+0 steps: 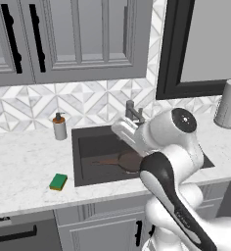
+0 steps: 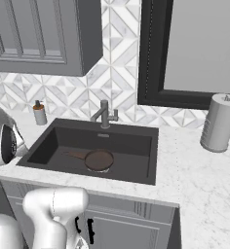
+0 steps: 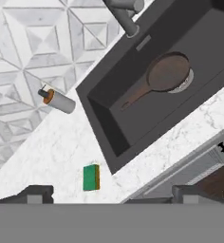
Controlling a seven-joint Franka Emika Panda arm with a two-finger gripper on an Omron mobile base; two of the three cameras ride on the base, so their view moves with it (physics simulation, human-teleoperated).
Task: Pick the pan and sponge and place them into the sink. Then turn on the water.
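A dark grey sink (image 2: 136,160) is set into a pale marble desk (image 1: 19,166), and everything here is placed relative to that sink. The small brown pan (image 2: 99,159) lies flat on the sink floor, its round body over the metal drain and its thin handle pointing toward the sink's left wall. The basin floor around the pan is bare. The green-topped sponge (image 1: 58,182) lies on the desk left of the sink, near the desk's front edge, close to the sink rim. A grey faucet (image 2: 104,115) stands at the sink's back edge. A soap dispenser (image 1: 59,127) stands by the sink's back left corner; a paper towel roll (image 2: 219,122) stands on the desk right of the sink. No writing can be read on anything. In the left base view the arm covers the sink's right part. In the hand view the gripper (image 3: 111,197) hangs above the desk, jaws spread wide and holding nothing, its fingertips (image 3: 38,193) partly cut off at the bottom.
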